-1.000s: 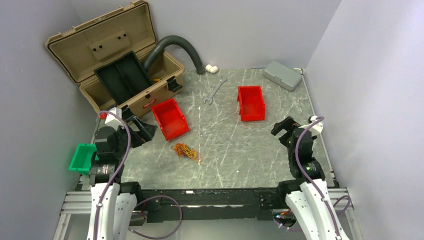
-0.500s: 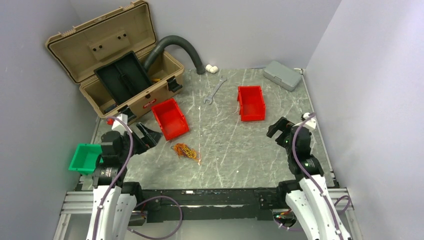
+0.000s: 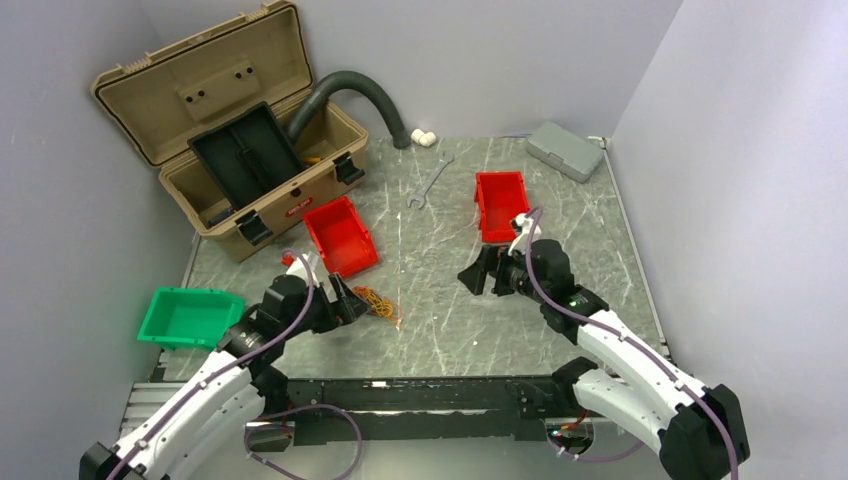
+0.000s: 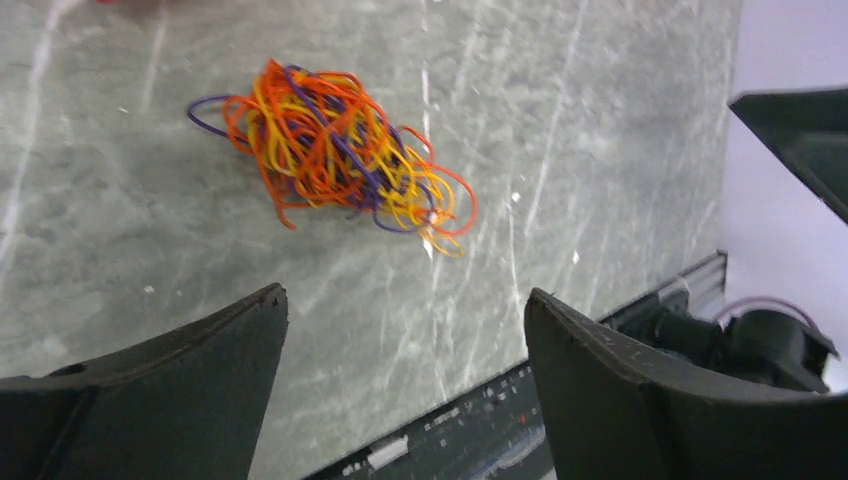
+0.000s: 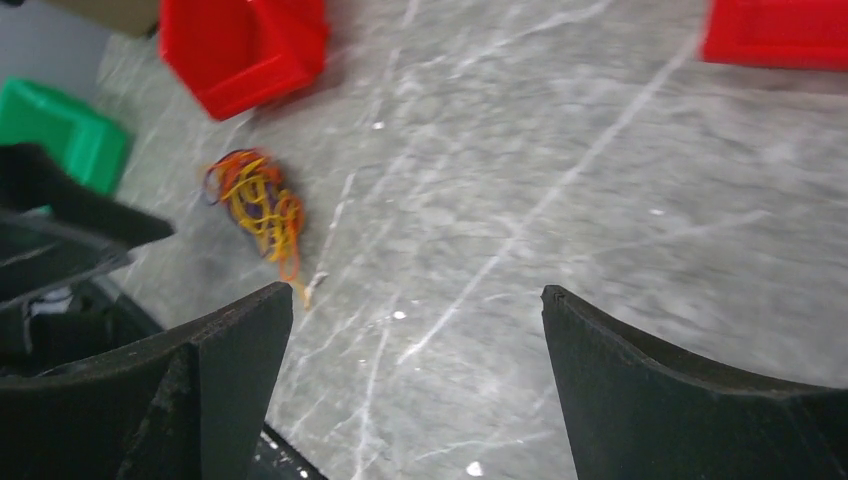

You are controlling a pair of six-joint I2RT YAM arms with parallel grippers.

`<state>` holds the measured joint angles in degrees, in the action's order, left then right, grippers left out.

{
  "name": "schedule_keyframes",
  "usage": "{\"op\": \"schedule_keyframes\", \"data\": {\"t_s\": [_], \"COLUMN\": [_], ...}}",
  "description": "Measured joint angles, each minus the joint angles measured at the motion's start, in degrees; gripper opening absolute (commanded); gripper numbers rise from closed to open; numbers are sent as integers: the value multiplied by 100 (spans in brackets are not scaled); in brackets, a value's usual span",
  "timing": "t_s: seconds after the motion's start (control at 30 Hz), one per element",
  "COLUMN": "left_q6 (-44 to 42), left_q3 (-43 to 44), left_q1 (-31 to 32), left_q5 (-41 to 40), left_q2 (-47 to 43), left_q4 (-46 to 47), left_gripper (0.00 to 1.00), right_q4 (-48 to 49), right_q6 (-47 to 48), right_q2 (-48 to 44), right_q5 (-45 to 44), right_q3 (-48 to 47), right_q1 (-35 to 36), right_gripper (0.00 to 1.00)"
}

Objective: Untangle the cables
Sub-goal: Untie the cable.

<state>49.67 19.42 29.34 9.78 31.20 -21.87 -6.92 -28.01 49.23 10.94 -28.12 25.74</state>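
Cables (image 4: 330, 150): light, limp tangle (orange, yellow, purple) on table (image 3: 450, 330), just ahead of left gripper (image 4: 400, 310); right gripper (image 5: 415, 305) farther off; both wide, empty; probably best pinched by an outer loop.

The cables (image 3: 372, 300) lie at seven o'clock on the table (image 3: 440, 330). The left gripper (image 3: 352, 303), jaws spread, is just beside them at nine o'clock, and the right gripper (image 3: 480, 282) is well apart at three.

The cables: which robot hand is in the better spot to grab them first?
Probably the left hand. It is open and right beside the cables, which lie just ahead of its fingers. The right hand is open too, but farther off.
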Motion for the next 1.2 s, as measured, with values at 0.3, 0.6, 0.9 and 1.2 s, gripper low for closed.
{"op": "schedule_keyframes", "data": {"t_s": [0.3,0.6,0.9,1.2], "left_q6": [111,190,-555,-1132], "left_q3": [-175,-328,-232,-219], "left_q1": [63,63,66,74], "left_q5": [-951,-1134,-374,811], "left_q2": [1014,2070,2841,2852], "left_q4": [916,1950,2951,3869], "left_gripper": [71,59,0,0], "right_q4": [881,1051,1047,1029], "right_q6": [-96,-114,-90,-28], "right_q2": [94,46,31,-2], "right_q5": [315,382,470,483], "right_q3": [181,291,319,323], "right_q1": [511,535,601,627], "right_gripper": [96,95,95,95]}}
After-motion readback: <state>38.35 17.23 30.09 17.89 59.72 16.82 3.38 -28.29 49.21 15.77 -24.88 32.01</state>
